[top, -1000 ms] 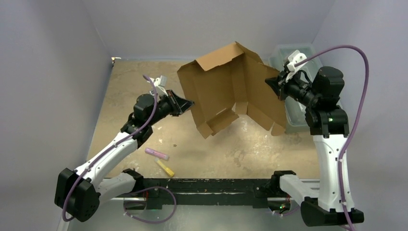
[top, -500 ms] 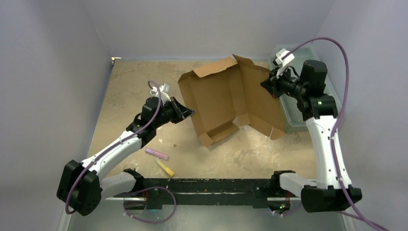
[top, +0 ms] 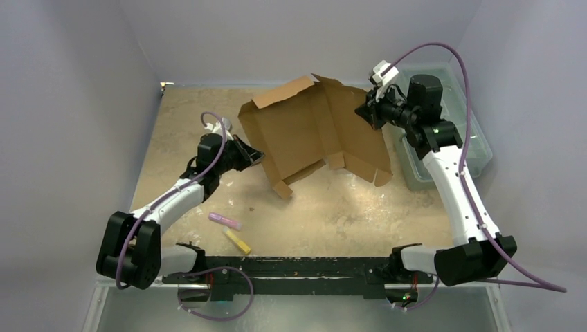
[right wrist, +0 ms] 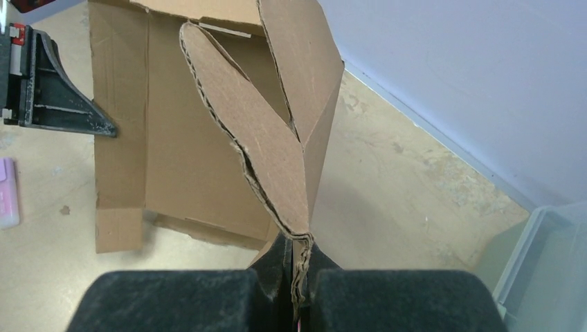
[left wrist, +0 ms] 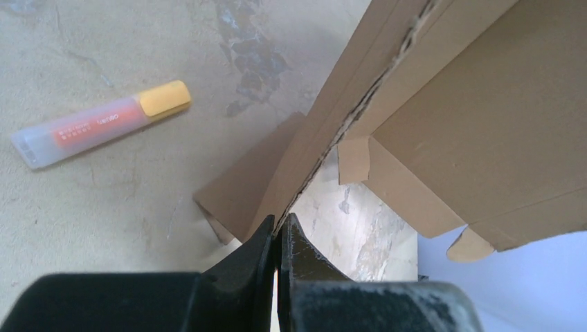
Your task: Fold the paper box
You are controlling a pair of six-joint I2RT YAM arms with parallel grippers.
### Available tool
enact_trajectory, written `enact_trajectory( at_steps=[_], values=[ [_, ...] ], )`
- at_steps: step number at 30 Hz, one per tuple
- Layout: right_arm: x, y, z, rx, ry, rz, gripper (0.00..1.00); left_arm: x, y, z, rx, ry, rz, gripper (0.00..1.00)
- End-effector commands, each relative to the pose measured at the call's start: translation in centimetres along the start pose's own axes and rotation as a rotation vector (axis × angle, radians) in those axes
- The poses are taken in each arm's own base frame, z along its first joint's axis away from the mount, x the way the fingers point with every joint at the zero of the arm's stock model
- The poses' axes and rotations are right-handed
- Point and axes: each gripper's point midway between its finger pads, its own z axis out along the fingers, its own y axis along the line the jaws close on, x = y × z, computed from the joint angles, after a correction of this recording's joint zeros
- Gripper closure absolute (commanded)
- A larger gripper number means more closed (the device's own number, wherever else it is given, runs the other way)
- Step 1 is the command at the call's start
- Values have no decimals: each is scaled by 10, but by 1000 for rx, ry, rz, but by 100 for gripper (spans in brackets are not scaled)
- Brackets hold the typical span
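Paper box [top: 297,135] is brown, half-open, flaps splayed.

Box [top: 311,135]: plain brown. Table [top: 346,214]: mottled tan, pale patches. Bin [top: 479,142]: translucent pale green. Lilac marker [top: 225,221]. Yellow-capped marker [left wrist: 104,123]: orange label.

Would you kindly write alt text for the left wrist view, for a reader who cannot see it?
The left gripper has its black fingers pinched shut on an edge of the plain brown cardboard box. A translucent yellow-capped highlighter lies on the beige table at upper left.
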Motion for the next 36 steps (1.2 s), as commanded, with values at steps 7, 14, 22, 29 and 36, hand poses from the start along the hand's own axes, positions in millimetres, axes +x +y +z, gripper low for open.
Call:
enact_trajectory(
  at_steps=[7, 14, 22, 29, 36],
  values=[
    [-51, 6, -20, 5, -157, -66, 100, -29, -58, -18, 207, -27, 259, 100],
    [-54, 21, -48, 8, -165, -56, 100, -28, -67, -40, 273, -71, 277, 100],
    [-70, 16, -101, 146, -110, -123, 100, -9, -104, -53, 447, 75, 10, 100],
    [-46, 26, -111, 145, -60, -117, 100, 32, -105, -51, 389, 181, -34, 100],
    [-28, 27, -113, 153, -15, -122, 100, 75, -110, -45, 365, 305, -155, 100]
  ],
)
